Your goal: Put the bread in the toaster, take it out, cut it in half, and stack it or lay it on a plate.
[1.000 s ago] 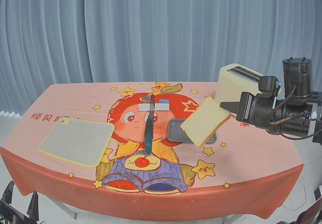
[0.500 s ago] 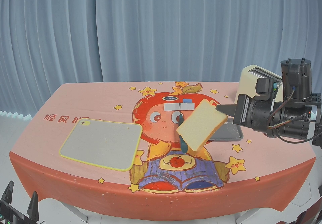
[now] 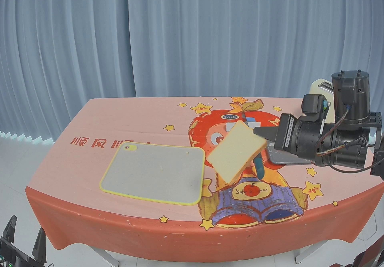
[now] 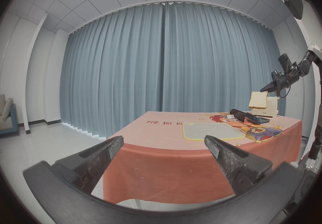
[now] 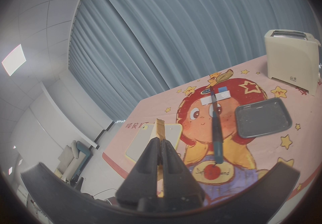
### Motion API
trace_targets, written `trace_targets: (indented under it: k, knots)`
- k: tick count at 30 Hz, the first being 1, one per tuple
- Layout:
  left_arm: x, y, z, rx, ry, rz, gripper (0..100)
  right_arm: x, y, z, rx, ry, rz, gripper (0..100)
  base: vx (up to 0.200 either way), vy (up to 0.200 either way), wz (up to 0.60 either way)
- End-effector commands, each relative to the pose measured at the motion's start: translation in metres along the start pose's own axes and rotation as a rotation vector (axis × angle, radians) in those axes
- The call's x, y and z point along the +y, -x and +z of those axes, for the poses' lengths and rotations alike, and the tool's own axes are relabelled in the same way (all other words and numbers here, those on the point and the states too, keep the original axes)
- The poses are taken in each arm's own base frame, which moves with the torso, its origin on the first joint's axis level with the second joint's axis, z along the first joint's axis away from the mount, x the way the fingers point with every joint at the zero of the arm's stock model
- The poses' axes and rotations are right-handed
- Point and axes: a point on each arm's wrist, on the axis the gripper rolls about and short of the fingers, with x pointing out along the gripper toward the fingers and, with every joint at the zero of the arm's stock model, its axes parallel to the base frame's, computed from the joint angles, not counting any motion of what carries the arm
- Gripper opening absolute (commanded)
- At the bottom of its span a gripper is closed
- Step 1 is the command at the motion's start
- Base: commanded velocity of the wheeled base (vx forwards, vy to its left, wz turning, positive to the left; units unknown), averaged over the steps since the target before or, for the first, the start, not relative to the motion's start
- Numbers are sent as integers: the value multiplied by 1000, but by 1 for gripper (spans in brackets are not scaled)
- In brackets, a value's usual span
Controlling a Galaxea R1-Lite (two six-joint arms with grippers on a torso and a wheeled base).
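A slice of bread (image 3: 235,152) hangs tilted in the air over the table's middle, just right of the grey, yellow-rimmed cutting board (image 3: 154,173). My right gripper (image 3: 261,134) is shut on its edge; the wrist view has the right gripper (image 5: 160,145) pinching the bread (image 5: 160,130) edge-on. The teal-handled knife (image 3: 259,166) lies partly hidden behind the slice. The cream toaster (image 5: 290,60) stands at the far right, its slots empty. A dark grey tray plate (image 5: 262,117) lies beside the knife (image 5: 216,127). My left gripper (image 4: 164,154) hangs open, low, off the table's left.
The table (image 3: 120,127) wears a pink cartoon-print cloth with a curved front edge. Blue curtains hang behind it. The board (image 4: 211,130) lies bare near the front. The right arm partly hides the toaster (image 3: 321,87) and tray (image 3: 282,156) in the head view.
The head view has panned left. Relative to the table, my right gripper has carried the bread leftward, from over the tray to over the knife, nearer the cutting board.
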Motion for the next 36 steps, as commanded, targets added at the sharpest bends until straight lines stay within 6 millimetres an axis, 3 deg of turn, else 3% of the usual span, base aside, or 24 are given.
trace_targets:
  k: [1, 6, 10, 14, 24, 36]
  knots:
    - [0, -1, -5, 17, -1, 1, 100, 0, -2, -1, 10, -10, 3, 0, 0, 200, 0]
    - [0, -1, -5, 17, -2, 3, 100, 2, -6, -6, 29, -36, 9, 0, 0, 200, 0]
    - [0, -1, -5, 17, -2, 3, 100, 4, -11, -6, 4, -60, 29, 0, 0, 0, 0]
    - [0, -1, -5, 17, -2, 3, 100, 2, -41, -8, -43, -72, 47, 0, 0, 0, 0]
    - [0, -1, -5, 17, -2, 3, 100, -1, -88, -22, -86, -93, 43, 0, 0, 0, 0]
    - [0, -1, -5, 17, -2, 3, 100, -8, -127, -52, -44, -183, 46, 0, 0, 0, 0]
